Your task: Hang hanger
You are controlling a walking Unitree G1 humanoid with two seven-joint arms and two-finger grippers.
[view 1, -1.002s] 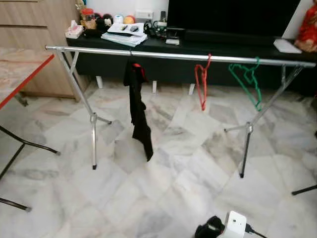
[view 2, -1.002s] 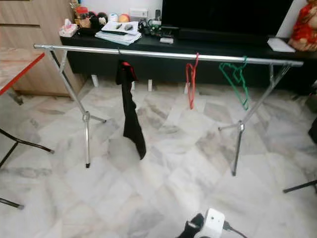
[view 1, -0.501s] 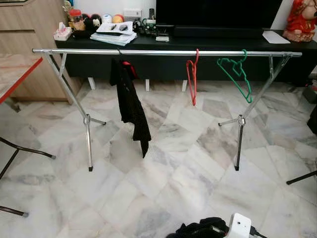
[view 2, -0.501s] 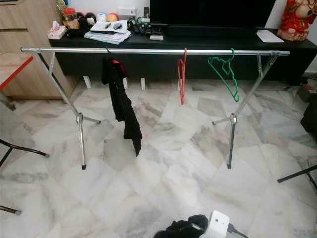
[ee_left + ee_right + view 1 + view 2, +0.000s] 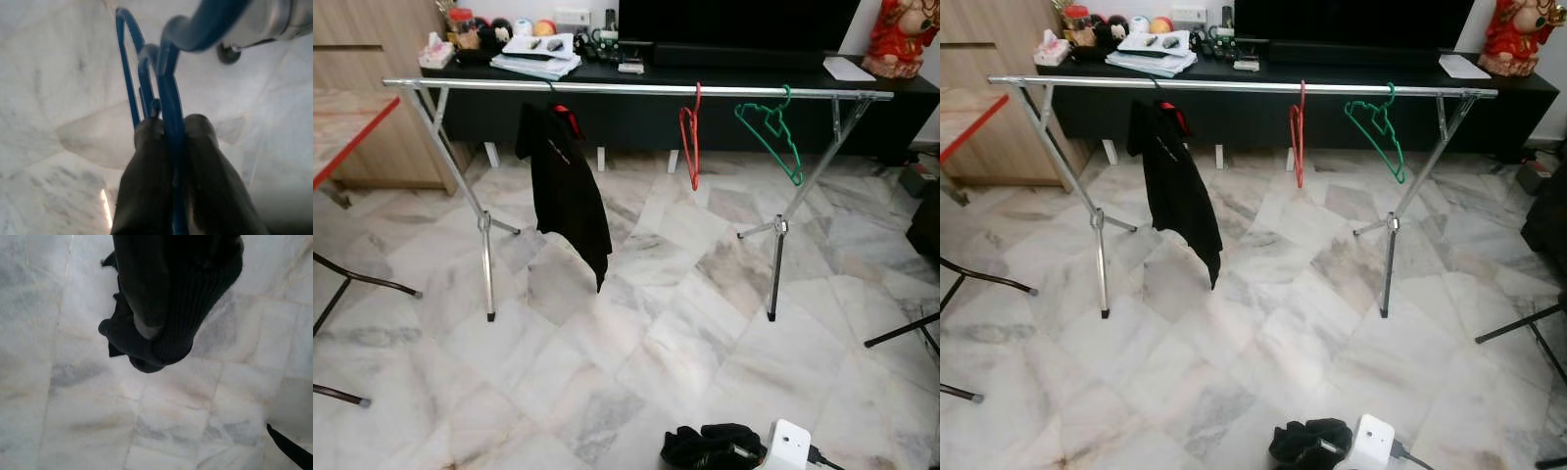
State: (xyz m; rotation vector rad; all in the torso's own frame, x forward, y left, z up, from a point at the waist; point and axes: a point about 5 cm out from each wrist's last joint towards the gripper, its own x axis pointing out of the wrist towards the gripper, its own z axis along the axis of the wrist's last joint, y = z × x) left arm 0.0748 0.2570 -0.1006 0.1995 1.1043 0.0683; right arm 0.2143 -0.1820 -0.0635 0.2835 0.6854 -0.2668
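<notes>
Left fingers (image 5: 146, 147) clamping blue hanger (image 5: 168, 98), marble floor (image 5: 58, 88)

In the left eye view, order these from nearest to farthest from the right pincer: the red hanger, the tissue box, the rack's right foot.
1. Rack's right foot: on the floor, just ahead of the right pincer.
2. Red hanger: on the rail, beyond.
3. Tissue box: on the cabinet behind, far left.

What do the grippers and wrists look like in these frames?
Left gripper: two long, rounded fingers, dark and matte, tapering to blunt tips. Right gripper: one dark finger can be made out, with a paler patch near its tip. Right wrist: a white, boxy, round-cornered housing with a black cable leaving its side.
</notes>
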